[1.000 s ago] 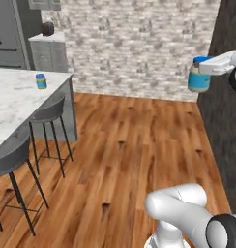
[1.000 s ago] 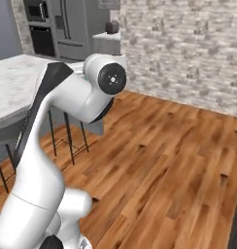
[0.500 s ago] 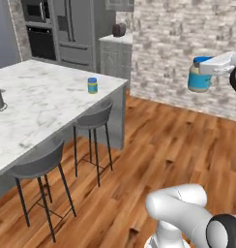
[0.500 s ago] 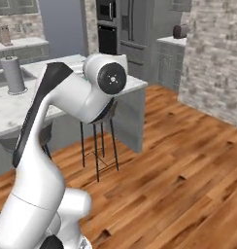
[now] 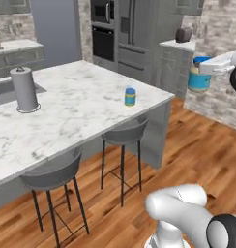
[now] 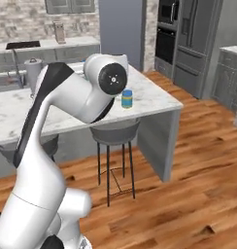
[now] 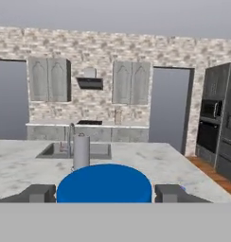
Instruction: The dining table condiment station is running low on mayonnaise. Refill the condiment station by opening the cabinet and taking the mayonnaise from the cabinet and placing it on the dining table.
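Step in hand: the robot carries the mayonnaise jar (image 5: 199,76) toward the dining table (image 5: 86,116); this is a judgement from how things stand.
Gripper: the gripper (image 5: 203,70) is at the right edge of the left base view, held high over the wooden floor (image 5: 197,155). Its jaws are closed on the jar, one finger on each side just under the blue lid.
Jar: it stands upright in the grip, the long axis vertical, the lid on top. In the hand view the blue lid (image 7: 104,183) sits between the two fingers (image 7: 38,193).
Table: a long white marble top with a sink (image 7: 72,151) and a paper towel roll (image 5: 24,89). Grey stools (image 5: 122,135) stand along the near side.
Other jar: a small jar with a blue lid (image 5: 130,97) already stands near the table corner.
Key relation: the table lies to the left of the held jar and lower than it, well apart, with bare floor between. The hand camera looks over the lid onto the table top, so the gripper faces the table.
Next move, as a judgement: the jar must come closer and go down, staying upright, onto free marble beside the other jar.
Risk: setting it down too near the table edge.
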### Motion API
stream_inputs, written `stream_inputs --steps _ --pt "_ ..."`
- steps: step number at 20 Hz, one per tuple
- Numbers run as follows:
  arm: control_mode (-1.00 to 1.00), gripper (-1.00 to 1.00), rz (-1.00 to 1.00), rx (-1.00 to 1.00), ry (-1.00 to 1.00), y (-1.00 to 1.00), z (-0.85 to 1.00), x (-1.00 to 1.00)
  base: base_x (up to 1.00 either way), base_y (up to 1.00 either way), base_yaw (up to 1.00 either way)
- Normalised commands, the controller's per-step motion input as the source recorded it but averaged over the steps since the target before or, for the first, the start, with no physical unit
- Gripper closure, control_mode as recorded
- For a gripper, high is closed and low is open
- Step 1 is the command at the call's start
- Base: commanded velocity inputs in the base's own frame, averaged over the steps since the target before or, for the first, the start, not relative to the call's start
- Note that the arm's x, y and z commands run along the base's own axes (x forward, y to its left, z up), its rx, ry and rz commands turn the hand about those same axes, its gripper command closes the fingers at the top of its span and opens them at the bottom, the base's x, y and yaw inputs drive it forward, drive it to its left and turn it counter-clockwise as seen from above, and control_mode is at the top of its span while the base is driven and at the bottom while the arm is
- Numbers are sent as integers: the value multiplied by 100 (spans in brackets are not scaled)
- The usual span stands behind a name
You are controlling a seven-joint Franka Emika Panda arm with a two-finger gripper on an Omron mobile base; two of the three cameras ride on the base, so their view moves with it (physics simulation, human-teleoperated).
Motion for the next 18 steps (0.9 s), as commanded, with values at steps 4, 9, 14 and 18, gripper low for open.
stream_inputs --steps 4,9,14,18 --pt "100 100 0 0 0 0 0 0 100 -11 52" --pt "100 100 0 0 0 0 0 0 92 -17 48" --pt "100 100 0 0 0 0 0 0 29 -45 33" --pt "-100 100 27 1 9 -39 -60 53 11 -12 8"
